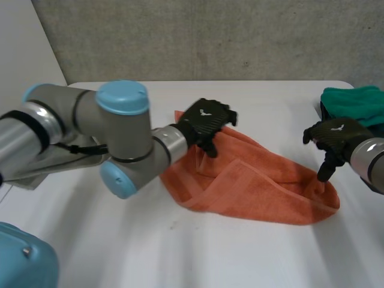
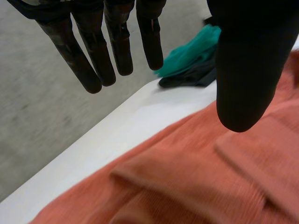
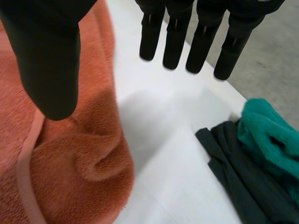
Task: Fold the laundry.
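Orange terry towel (image 1: pixel 264 186) looks soft, floppy; left hand (image 1: pixel 207 120) at its ten o'clock, right hand (image 1: pixel 333 137) at three, both spread empty; I'd pinch corners

surface: white table (image 1: pixel 240 258) | middle: orange towel (image 1: pixel 258 180) lay rumpled | far right edge: dark cloth (image 3: pixel 233 172) lay flat, green cloth (image 1: pixel 357 102) on it

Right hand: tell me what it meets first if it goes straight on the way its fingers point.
Probably the orange towel: the thumb of the open right hand hangs over its bunched end, while the fingers point at bare table beside it. Depth is unclear, so which touches first is uncertain.
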